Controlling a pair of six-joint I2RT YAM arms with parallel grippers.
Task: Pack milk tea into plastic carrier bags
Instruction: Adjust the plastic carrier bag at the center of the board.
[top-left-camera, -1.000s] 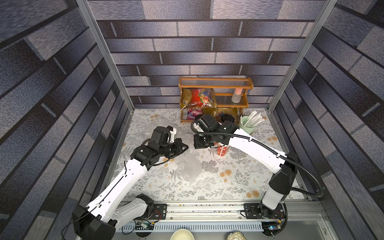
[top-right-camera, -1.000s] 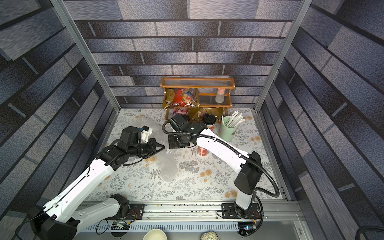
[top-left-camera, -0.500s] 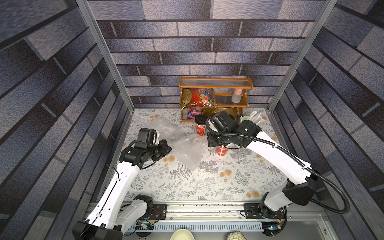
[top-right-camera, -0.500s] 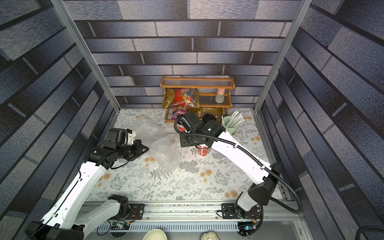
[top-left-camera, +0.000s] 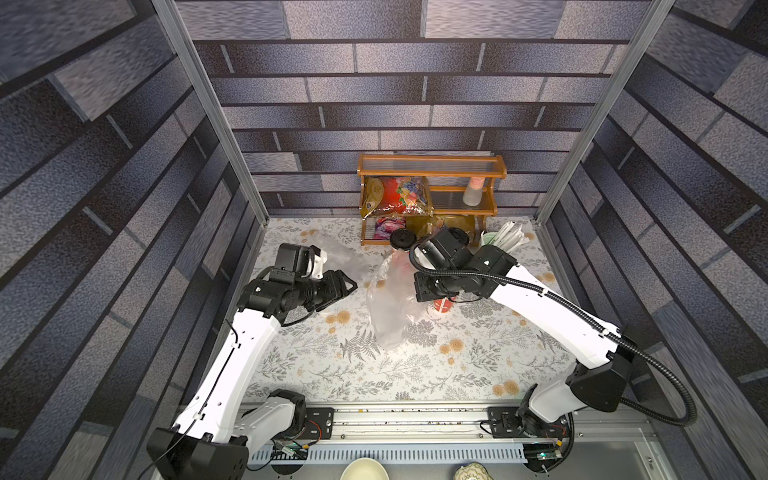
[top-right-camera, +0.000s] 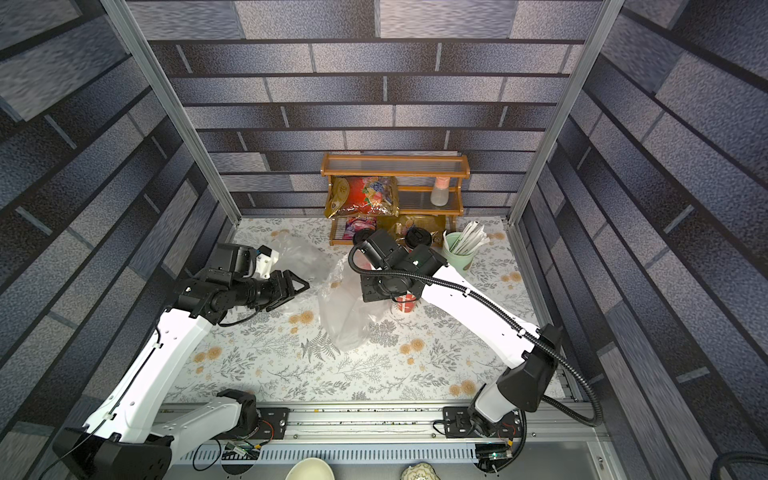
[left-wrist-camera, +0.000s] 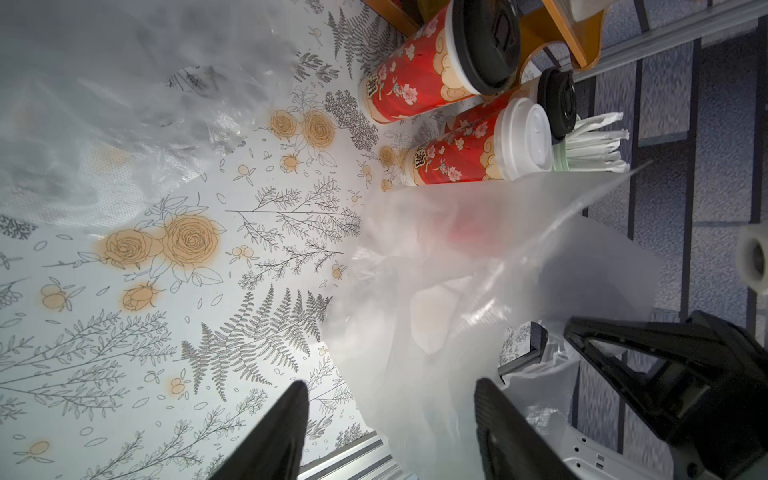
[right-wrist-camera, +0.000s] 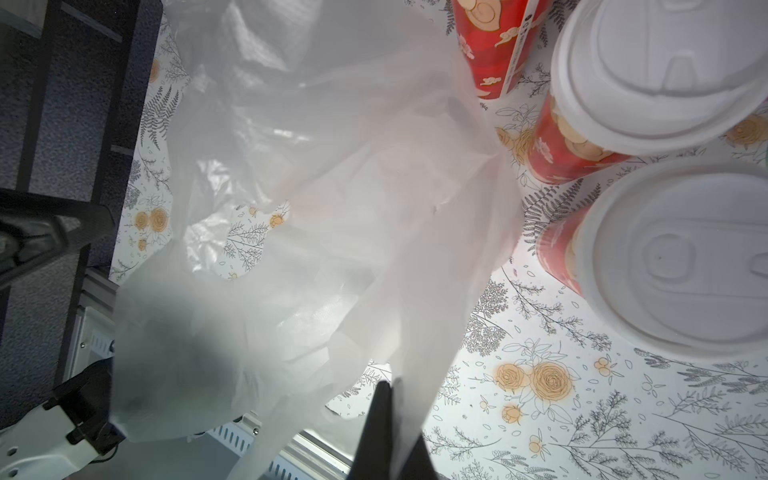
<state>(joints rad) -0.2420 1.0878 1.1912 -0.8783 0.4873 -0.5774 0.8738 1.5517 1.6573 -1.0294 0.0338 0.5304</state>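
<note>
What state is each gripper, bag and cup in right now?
left gripper: open, empty.
right gripper: shut on the held carrier bag.
held carrier bag: lifted, hanging limp.
second carrier bag: lying crumpled on the table.
white-lidded cups: upright, lidded, outside both bags.
black-lidded cups: upright, lidded, outside both bags.
straw cup: upright, holding straws.

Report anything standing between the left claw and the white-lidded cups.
The clear carrier bag, hanging from the shut right claw, stands between the open left claw and the white-lidded cups. Nothing else visible does.
</note>
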